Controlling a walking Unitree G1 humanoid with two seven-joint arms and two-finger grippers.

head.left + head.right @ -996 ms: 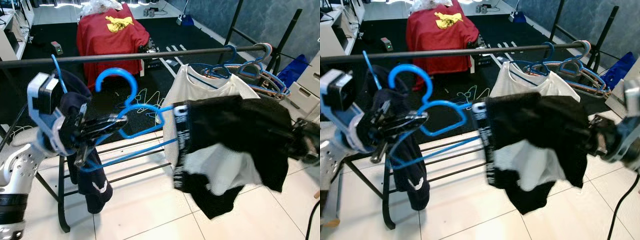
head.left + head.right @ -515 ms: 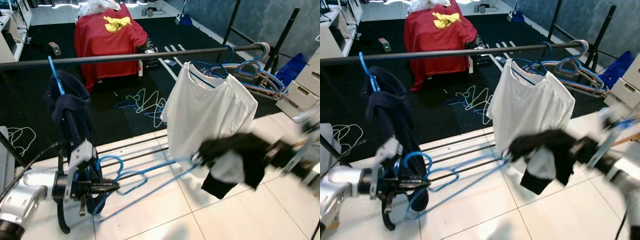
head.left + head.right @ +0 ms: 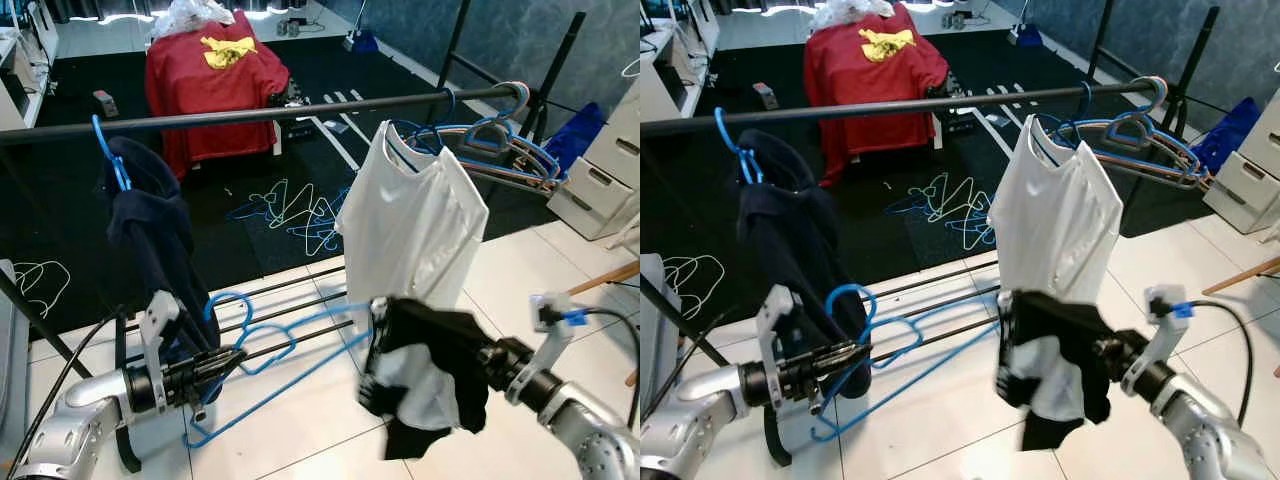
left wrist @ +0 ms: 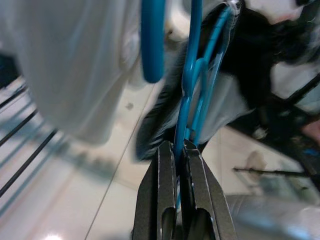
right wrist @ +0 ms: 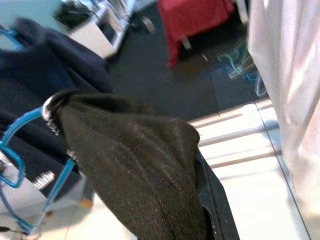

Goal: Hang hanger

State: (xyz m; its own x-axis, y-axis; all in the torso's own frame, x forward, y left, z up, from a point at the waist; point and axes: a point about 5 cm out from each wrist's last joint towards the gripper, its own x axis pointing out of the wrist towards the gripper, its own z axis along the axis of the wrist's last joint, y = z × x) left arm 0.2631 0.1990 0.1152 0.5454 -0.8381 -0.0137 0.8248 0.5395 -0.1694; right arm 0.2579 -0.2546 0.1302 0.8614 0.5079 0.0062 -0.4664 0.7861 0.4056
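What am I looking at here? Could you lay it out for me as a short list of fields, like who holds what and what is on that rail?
left gripper: shut on the blue hanger, low in front of the rack
right gripper: at the black and white garment; fingers hidden by cloth
garment: on the hanger's far end, bunched
rail: holds a navy garment, a white shirt, spare hangers
background: red cloth, loose hangers on the floor

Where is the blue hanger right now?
In the left eye view the blue hanger is low at centre-left, gripped by the left gripper, well below the rail, with the black garment on its right end.
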